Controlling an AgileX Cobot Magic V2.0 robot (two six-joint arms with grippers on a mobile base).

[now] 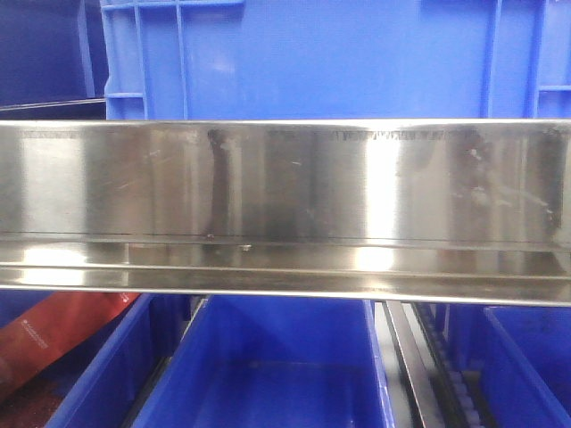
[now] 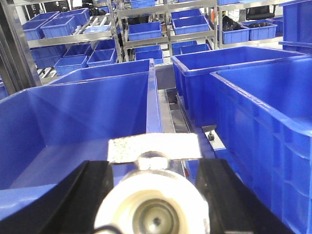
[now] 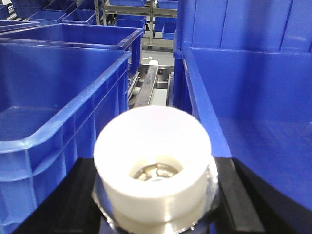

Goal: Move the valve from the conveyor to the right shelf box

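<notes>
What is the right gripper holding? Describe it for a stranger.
Blue crates fill the right wrist view. Low between them, black fingers grip the valve. It is a round white cup with metal inside, unlike the square blue crates.

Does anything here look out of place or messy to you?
One thing: in the front view, a red sheet-like item with small print lies slanted in the lower-left blue bin. It is the only non-blue item there, and I cannot tell what it is. Nothing looks spilled or damaged.
</notes>
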